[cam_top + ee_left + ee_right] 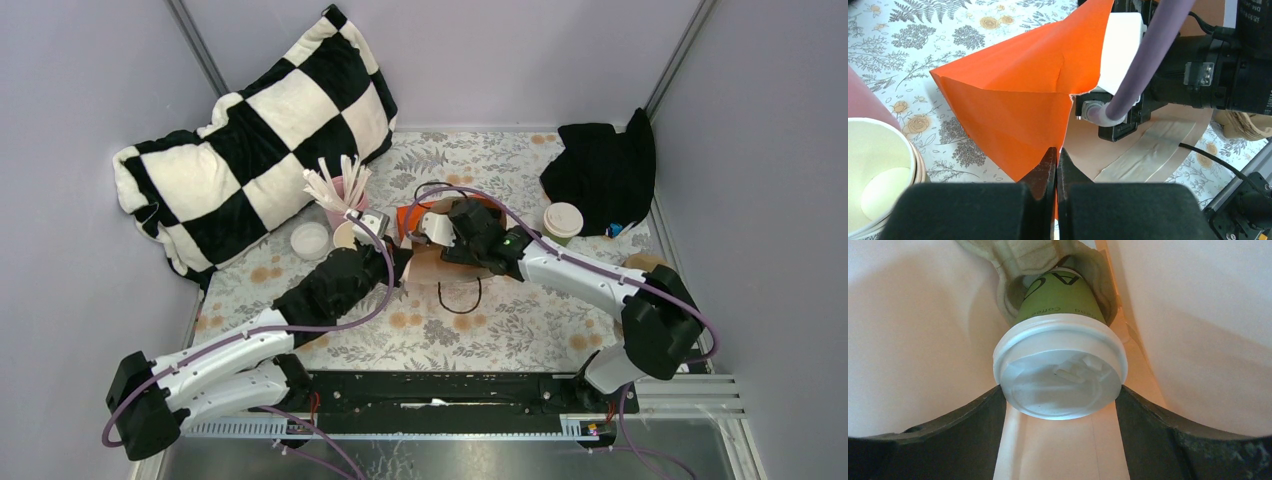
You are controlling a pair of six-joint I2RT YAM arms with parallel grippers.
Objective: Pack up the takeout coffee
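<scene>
An orange paper bag (414, 216) stands upright mid-table, its mouth held open. My left gripper (1057, 160) is shut on the bag's orange edge (1013, 100); in the top view it (397, 258) is at the bag's left side. My right gripper (1059, 390) reaches inside the bag, its fingers (983, 415) pressed on both sides of the white lid (1060, 370) of a green takeout coffee cup (1060, 305). The cup's base sits in a beige pulp carrier (1018, 260). A second lidded green cup (563, 222) stands on the table to the right, apart from both grippers.
A pink cup of white sticks (345, 190), a stack of lidless cups (878, 175) and a loose white lid (310, 240) sit left of the bag. A checkered pillow (250, 130) lies back left. A black cloth (600, 170) lies back right.
</scene>
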